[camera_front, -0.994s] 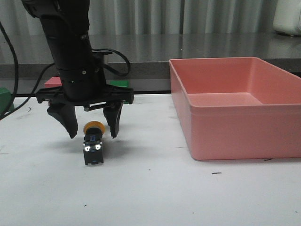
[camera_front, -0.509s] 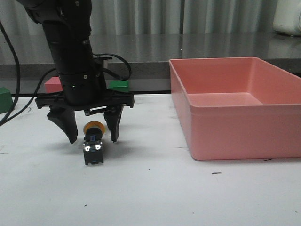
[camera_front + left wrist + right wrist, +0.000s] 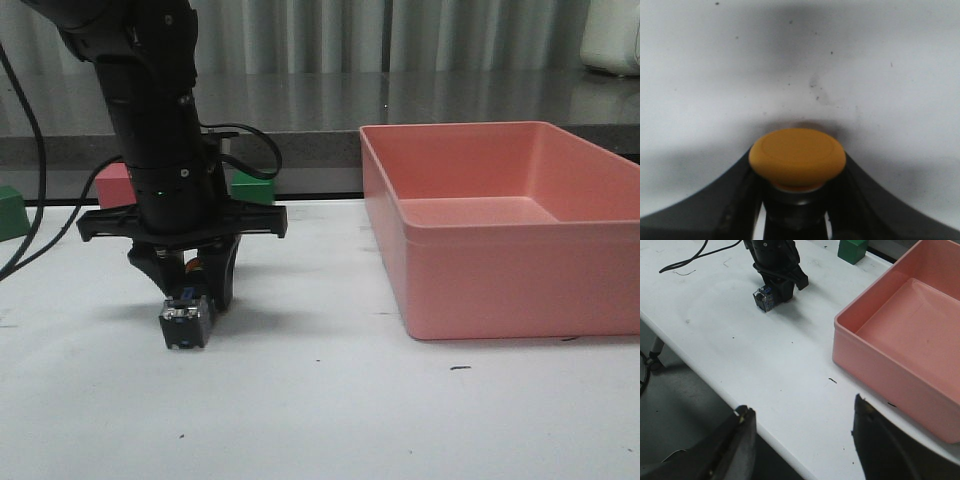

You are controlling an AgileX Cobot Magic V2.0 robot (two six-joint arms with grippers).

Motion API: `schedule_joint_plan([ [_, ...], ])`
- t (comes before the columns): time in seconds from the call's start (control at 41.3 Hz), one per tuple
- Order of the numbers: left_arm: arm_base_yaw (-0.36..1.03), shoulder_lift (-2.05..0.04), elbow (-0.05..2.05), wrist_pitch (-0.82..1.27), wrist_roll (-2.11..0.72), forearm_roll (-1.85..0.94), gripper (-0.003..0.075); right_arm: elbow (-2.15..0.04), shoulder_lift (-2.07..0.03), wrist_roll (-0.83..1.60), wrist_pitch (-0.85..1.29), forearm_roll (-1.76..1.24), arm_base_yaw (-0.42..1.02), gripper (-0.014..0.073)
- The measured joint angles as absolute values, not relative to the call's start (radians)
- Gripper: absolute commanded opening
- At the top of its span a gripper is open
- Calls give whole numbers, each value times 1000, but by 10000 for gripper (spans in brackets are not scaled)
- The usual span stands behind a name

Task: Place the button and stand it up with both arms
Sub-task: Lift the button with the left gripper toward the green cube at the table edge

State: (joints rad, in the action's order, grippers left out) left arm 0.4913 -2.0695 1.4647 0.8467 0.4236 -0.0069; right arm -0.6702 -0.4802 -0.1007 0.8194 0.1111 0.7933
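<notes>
The button (image 3: 188,322) lies on its side on the white table (image 3: 320,400), its metal terminals facing the front camera. My left gripper (image 3: 190,290) is closing on the button; its two black fingers are around the body. In the left wrist view the yellow mushroom cap (image 3: 797,157) sticks out between the fingers (image 3: 720,210). The right wrist view shows the button (image 3: 764,297) under the left gripper (image 3: 779,280). My right gripper (image 3: 802,422) is open and empty, over the table's front edge, out of the front view.
A large pink tray (image 3: 500,245) stands on the right (image 3: 880,365). A pink cube (image 3: 112,182) and a green cube (image 3: 252,186) sit behind the left arm; another green cube (image 3: 10,210) is at far left. Black cables (image 3: 685,260) trail on the table.
My left gripper has come down over the button and its fingers are closing on the body. The button has shifted slightly left.
</notes>
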Motion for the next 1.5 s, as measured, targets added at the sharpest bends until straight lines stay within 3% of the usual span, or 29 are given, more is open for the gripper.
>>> schedule_joint_plan([
  [0.364,491,-2070,1465,836,424,27,47,-670,-480,-101,820,111,793,447],
  [0.654,491,-2049,1469,834,372,33,43,-670,-480,-101,820,111,793,447],
  [0.824,482,-1929,1436,813,288,29,43,-670,-480,-101,820,111,793,447],
  [1.236,265,-1537,1014,494,-55,-197,43,-670,-480,-101,820,111,793,447],
  [1.503,248,-1366,720,130,-94,-195,43,-670,-480,-101,820,111,793,447],
])
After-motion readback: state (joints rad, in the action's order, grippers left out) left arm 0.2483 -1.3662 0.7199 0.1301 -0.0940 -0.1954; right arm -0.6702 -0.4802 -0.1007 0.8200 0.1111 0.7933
